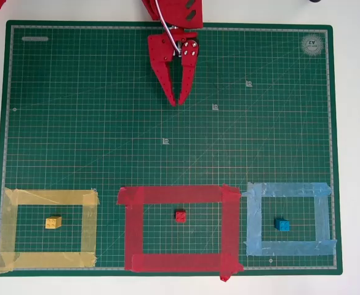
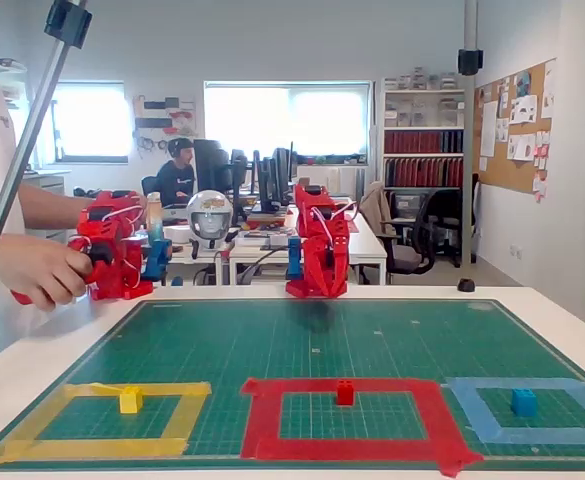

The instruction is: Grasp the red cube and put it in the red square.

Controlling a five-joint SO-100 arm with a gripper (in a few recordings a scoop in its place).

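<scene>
Red cube: seated inside the red square, apart from every tape edge.
Gripper: jaws seemingly closed, empty, well apart above open mat.

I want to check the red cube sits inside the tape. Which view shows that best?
The overhead view: the red cube sits inside the red square, clear of every strip. The fixed view shows the cube low-angle, the square foreshortened.

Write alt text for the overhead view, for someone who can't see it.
A red cube sits inside a red tape square on a green cutting mat, between a yellow block in a yellow outline and a blue block in a light blue outline. The red end effector hangs near the mat's top edge, fingertips nearly together, holding nothing.
</scene>
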